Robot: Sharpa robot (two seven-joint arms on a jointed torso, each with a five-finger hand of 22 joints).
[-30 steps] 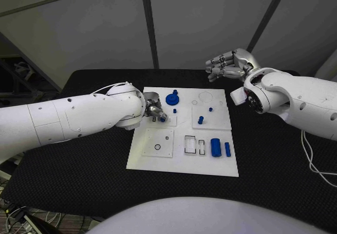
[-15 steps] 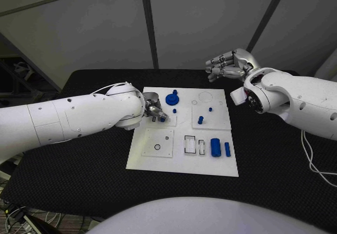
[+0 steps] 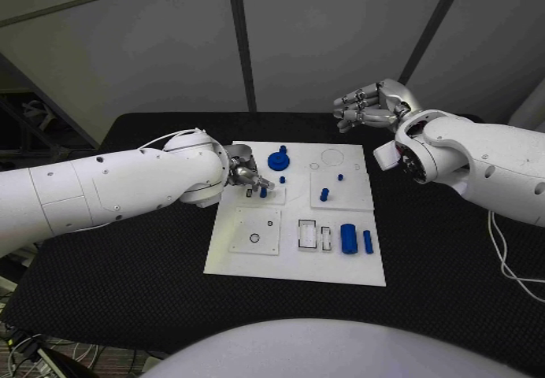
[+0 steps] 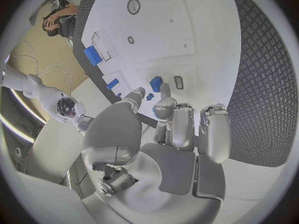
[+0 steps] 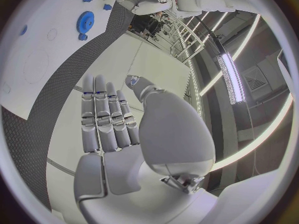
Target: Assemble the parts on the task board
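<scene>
Black table (image 3: pixel 136 268), white task board (image 3: pixel 298 260); no legible writing.

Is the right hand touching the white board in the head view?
No. The right hand hangs beyond the far edge of the board, touching nothing.

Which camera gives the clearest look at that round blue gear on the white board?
The right wrist view: the round blue gear sits unobstructed on the white task board. The head view shows it smaller; in the left wrist view I cannot pick it out.
</scene>
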